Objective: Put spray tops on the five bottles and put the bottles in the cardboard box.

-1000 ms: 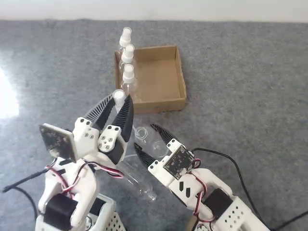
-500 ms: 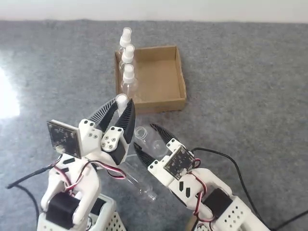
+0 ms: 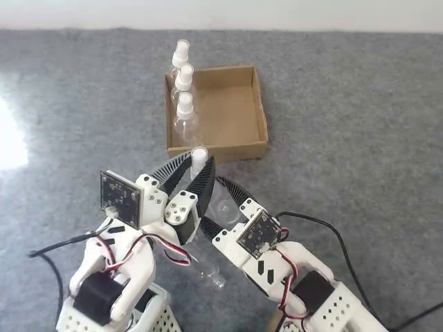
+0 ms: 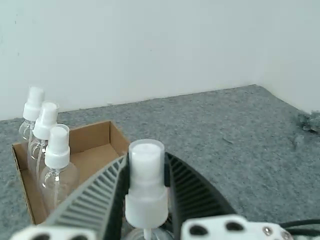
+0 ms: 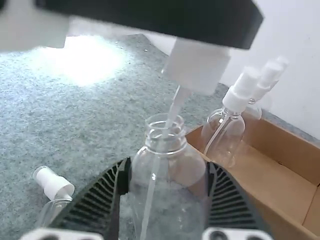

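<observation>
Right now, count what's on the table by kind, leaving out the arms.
Bottles: 5, three standing, one in the right gripper, one lying down.
Spray tops: 5, one in the left gripper.
Cardboard box: 1.
Total: 11.

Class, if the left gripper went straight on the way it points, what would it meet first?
Probably the brown cardboard box: in the high view the left gripper, jaws shut on a white plastic spray top, points at its near wall. Height is unclear; it might pass over that wall.
</observation>
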Robot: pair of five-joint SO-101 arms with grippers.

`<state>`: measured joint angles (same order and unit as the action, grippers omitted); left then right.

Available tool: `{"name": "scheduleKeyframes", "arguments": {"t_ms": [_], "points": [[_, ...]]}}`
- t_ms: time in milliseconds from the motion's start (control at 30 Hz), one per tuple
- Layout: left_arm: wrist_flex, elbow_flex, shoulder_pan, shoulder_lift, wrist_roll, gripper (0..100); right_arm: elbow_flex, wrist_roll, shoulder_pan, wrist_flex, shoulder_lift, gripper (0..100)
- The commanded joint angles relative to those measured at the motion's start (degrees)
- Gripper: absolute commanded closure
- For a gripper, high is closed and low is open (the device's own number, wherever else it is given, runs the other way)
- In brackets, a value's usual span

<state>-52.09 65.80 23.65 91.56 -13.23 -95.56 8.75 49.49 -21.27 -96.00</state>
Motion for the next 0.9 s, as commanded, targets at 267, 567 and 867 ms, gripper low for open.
{"name": "scheduleKeyframes", "arguments": {"t_ms": [267, 567, 867], "points": [[1.23, 1.27, 0.35, 0.44, 0.79, 99, -1.23, -2.55, -3.82, 3.65, -1.27, 89.3], [1.32, 1.89, 0.35, 0.35, 0.79, 99, -1.23, -3.43, -3.74, 3.74, -1.27, 89.4], [1.23, 3.12, 0.35, 0.35, 0.79, 95, -1.14, -3.78, -3.91, 3.82, -1.27, 89.0]]}}
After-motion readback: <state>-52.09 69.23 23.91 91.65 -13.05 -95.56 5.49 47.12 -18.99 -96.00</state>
